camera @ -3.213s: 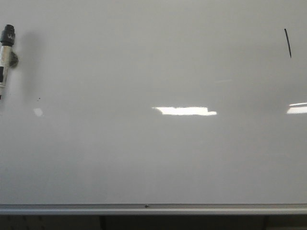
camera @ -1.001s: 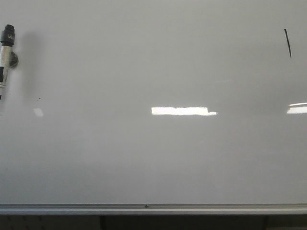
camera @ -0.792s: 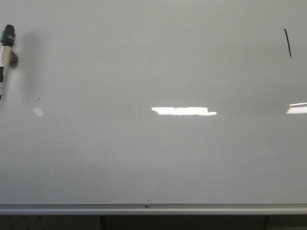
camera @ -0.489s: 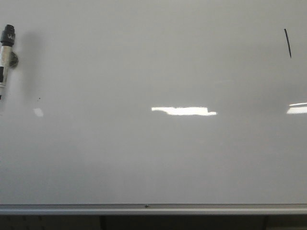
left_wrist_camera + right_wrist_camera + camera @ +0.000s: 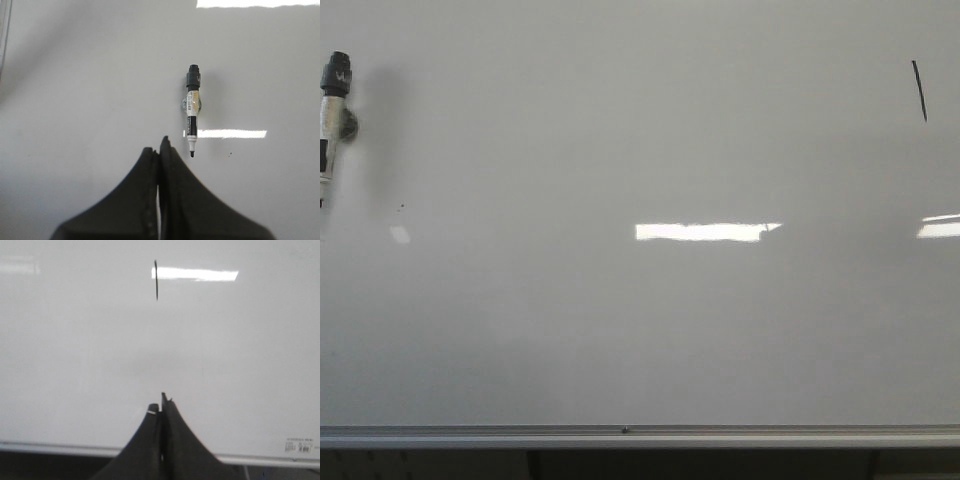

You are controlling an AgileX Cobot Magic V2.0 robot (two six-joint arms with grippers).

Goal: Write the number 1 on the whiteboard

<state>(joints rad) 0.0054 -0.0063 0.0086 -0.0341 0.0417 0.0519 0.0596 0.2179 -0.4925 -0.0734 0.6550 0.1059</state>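
Black, tapered pincer (image 5: 159, 150) fingers

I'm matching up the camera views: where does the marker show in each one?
Front view: marker at the far left edge, upper part of the whiteboard.
Left wrist view: marker near centre, beyond the shut left end effector.
Right wrist view: not in it.
Shared landmark: the whiteboard.

you have the number 1 (image 5: 919, 90) at the whiteboard's (image 5: 640, 330) upper right, the marker (image 5: 332, 120) stuck on its far left edge, well apart, rail (image 5: 640, 436) along the bottom.
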